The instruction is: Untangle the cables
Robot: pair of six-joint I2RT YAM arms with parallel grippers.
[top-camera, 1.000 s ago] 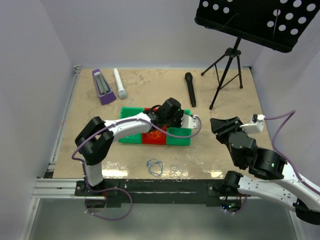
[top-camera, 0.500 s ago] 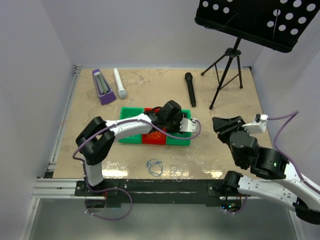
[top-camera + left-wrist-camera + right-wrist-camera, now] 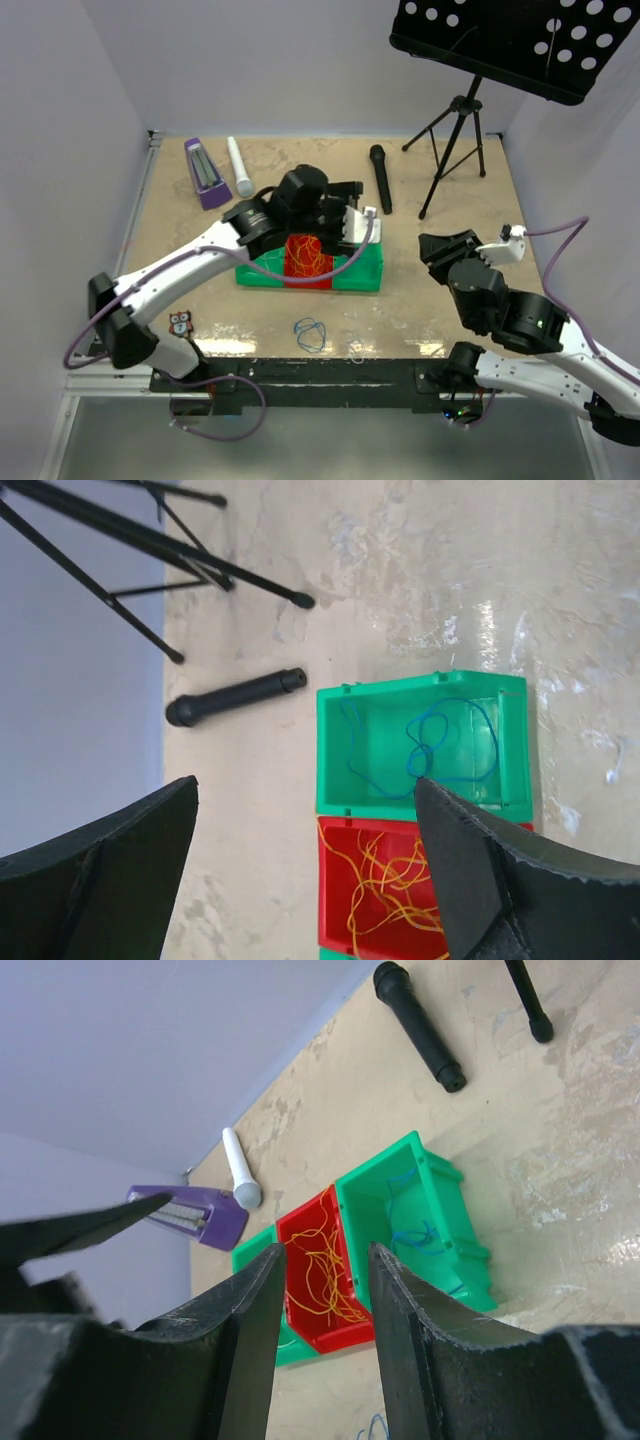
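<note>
Plainly, the tangle of thin blue and white wire loops (image 3: 311, 334) lies at six o'clock from the spread, empty left pincer (image 3: 305, 800); the half-spread right pincer (image 3: 327, 1250), also empty, looks farther.

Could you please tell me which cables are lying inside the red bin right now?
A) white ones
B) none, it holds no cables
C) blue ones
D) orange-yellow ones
D: the right wrist view shows a loose heap of orange-yellow cables inside the red bin, while the blue cable lies in the green bin next to it.
</note>
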